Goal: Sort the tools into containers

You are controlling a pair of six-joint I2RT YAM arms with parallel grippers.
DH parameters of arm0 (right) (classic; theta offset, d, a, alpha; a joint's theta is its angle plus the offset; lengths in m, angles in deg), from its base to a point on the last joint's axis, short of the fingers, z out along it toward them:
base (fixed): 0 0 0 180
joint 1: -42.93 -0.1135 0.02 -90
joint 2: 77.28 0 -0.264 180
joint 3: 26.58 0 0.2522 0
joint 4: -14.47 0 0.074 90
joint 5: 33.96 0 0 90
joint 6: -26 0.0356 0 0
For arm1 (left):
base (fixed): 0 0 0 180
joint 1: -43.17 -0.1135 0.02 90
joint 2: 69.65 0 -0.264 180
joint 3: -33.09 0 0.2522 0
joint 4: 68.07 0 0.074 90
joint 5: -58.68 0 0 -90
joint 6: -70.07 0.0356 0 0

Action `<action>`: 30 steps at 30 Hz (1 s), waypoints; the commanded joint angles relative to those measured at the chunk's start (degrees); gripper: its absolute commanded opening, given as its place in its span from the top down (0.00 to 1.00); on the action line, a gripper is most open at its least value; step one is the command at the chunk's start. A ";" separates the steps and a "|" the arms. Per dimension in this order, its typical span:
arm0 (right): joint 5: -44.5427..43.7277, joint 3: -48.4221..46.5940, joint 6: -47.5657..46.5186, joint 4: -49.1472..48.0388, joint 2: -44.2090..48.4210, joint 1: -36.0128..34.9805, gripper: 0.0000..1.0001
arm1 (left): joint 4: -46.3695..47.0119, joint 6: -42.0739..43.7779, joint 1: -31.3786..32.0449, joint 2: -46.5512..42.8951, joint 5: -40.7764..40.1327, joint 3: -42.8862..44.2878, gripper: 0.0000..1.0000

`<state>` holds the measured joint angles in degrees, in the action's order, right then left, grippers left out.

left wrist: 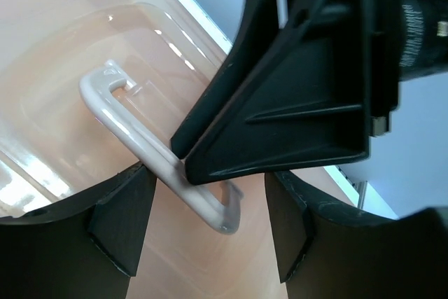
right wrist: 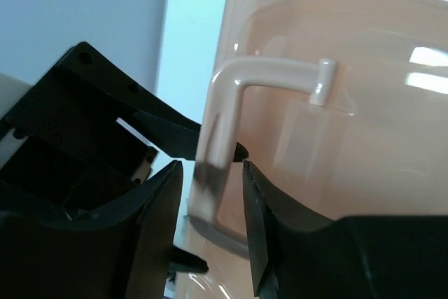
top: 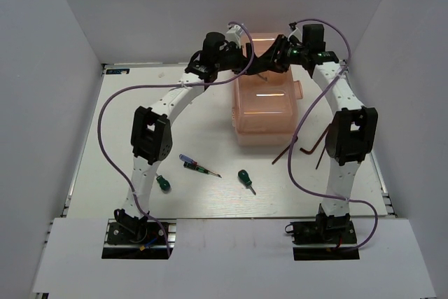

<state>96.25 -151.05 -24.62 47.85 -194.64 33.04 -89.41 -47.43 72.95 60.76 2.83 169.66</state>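
The peach-pink toolbox point(top: 266, 113) sits at the far middle of the table point(top: 105, 145), and from above it looks shut, with its pale handle point(left wrist: 133, 131) lying across the lid. Your right claw point(right wrist: 210, 169) straddles one end of that handle. A sliver of gap shows beside one finger, so it reads as loose around the bar rather than clamped on it. Your left claw point(left wrist: 206, 173) is spread wide, one finger on each side of the same handle and touching neither side, and the right claw's black finger crosses just above it. None of the tools are in the box. One green screwdriver point(top: 163, 183) lies near the left arm, and the blue-and-red screwdriver point(top: 196, 165) is just to the right of it. The second green screwdriver point(top: 245, 178) sits nearer the middle, and the hex keys point(top: 283, 153) rest close to the box's near right corner. This looks like the opening step, before any sorting has begun. Next you probably need one claw to take a firm hold while the other gets out of the way, because the two are crowded together. After that the lid has to come up so the trays fold out.
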 commanded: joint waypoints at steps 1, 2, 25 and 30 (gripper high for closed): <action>-4.68 -5.47 -10.67 6.99 5.73 0.31 0.54 | -3.68 -1.06 0.81 1.60 -1.37 0.42 0.27; -7.31 -6.26 -12.81 9.02 6.96 0.31 0.54 | -3.68 -1.06 0.81 1.60 -1.89 0.42 0.27; -19.57 25.47 -23.74 -0.01 17.09 16.92 0.35 | -13.08 -3.34 1.86 5.03 -14.73 6.57 0.58; -10.77 23.02 -20.66 -3.88 9.90 19.38 0.29 | -13.08 -3.34 1.86 5.56 -12.98 6.57 0.71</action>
<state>77.21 -124.34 -48.29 49.01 -182.64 51.72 -97.36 -53.18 74.26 64.19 -10.85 176.74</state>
